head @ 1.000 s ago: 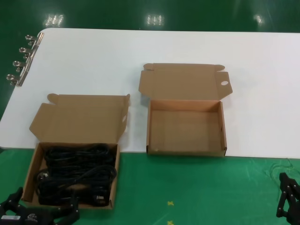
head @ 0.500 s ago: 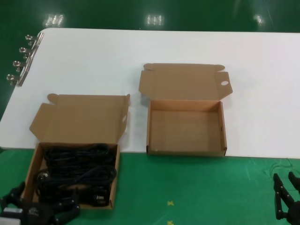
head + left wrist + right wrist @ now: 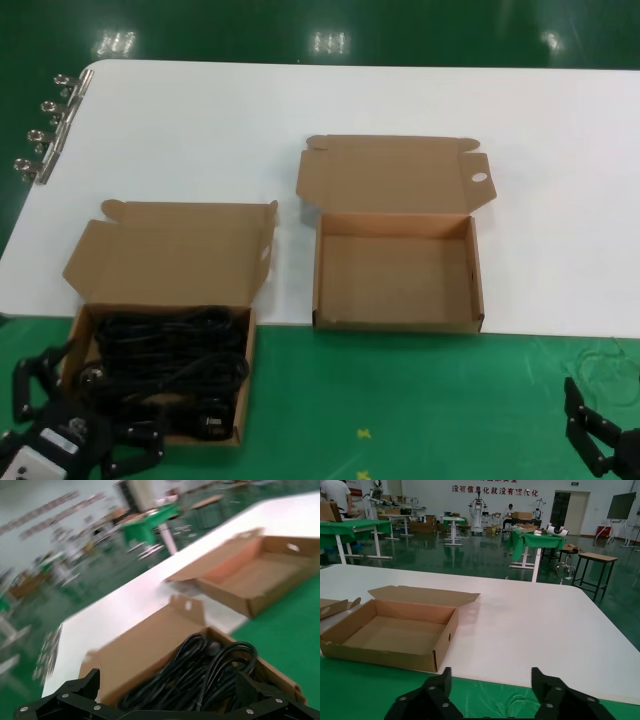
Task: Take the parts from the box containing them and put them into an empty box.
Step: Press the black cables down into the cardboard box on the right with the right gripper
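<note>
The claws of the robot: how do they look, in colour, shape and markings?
Both are black. The left claw has angular, jointed fingers studded with small silver screws, and a pale grey wrist block carrying a small dark label. The right claw is likewise matt black, with faceted fingers showing round screws. No cables are visible on either claw.

bright overhead light, glare spots on the green floor point(image 3: 330, 42), motion-blurred left wrist view

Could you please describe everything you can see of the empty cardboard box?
The empty box is a shallow brown corrugated cardboard mailer, lying flat with its hinged lid folded back open on the white table. One lid side tab has a small oval hole. Nothing lies inside. Its front edge sits where the white top meets the green mat. No gripper touches it.
</note>
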Robot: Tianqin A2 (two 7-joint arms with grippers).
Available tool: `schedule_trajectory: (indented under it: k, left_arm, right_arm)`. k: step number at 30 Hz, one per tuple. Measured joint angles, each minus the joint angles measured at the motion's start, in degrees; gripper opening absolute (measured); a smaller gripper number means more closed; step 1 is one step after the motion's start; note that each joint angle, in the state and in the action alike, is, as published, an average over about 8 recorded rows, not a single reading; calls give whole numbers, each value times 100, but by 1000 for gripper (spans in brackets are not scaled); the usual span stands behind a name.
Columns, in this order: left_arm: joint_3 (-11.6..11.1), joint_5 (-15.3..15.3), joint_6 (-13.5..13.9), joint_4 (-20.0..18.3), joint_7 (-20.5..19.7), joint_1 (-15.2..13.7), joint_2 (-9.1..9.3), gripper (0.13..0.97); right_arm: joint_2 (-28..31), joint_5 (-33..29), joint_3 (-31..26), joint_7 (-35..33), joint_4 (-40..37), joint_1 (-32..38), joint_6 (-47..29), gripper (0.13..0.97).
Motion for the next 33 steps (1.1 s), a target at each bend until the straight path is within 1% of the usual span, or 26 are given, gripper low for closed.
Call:
schedule_trajectory:
  k: [1, 2, 4, 6, 8, 9, 10, 14, 16, 18, 19, 21, 23, 27, 30, 33]
  left_arm:
    - [-19, 25, 155, 38, 165, -54, -54, 966]
    - [-18, 54, 291, 76, 305, -113, -124, 966]
    - [56, 144, 502, 154, 493, -252, -311, 966]
    - [206, 304, 650, 246, 558, -434, -536, 966]
    - [395, 525, 757, 351, 520, -644, -756, 966]
    - [503, 661, 809, 411, 473, -764, -868, 966]
    - [616, 812, 864, 474, 413, -891, -978, 966]
    - [1081, 1523, 1167, 709, 51, -1399, -1387, 966]
    - [1312, 1934, 1401, 795, -208, -1650, -1573, 966]
    - [1526, 2349, 1660, 858, -497, -1900, -1718, 966]
    - [1622, 2556, 1793, 884, -653, -2023, -1768, 966]
    - [1803, 2983, 2052, 945, -989, -2291, -1818, 966]
    - [1970, 3414, 2283, 1037, -1319, -2572, -1803, 966]
    - [2251, 4155, 2605, 1343, -1811, -3118, -1634, 966]
    - [2415, 4544, 2752, 1605, -2046, -3460, -1466, 966]
    - [2527, 4774, 2854, 1817, -2229, -3733, -1298, 966]
  right_arm:
    - [0, 0, 0, 0, 0, 0, 0, 416]
    - [0, 0, 0, 0, 0, 0, 0, 444]
    - [0, 0, 0, 0, 0, 0, 0, 499]
    - [0, 0, 0, 0, 0, 0, 0, 554]
    - [0, 0, 0, 0, 0, 0, 0, 609]
    - [0, 0, 0, 0, 0, 0, 0, 637]
    - [0, 0, 0, 0, 0, 0, 0, 637]
    - [0, 0, 0, 0, 0, 0, 0, 727]
    - [0, 0, 0, 0, 0, 0, 0, 772]
    - [0, 0, 0, 0, 0, 0, 0, 817]
    - [0, 0, 0, 0, 0, 0, 0, 817]
    - [0, 0, 0, 0, 0, 0, 0, 844]
    - [0, 0, 0, 0, 0, 0, 0, 871]
    - [0, 0, 0, 0, 0, 0, 0, 926]
    - [0, 0, 0, 0, 0, 0, 0, 926]
    - [0, 0, 0, 0, 0, 0, 0, 936]
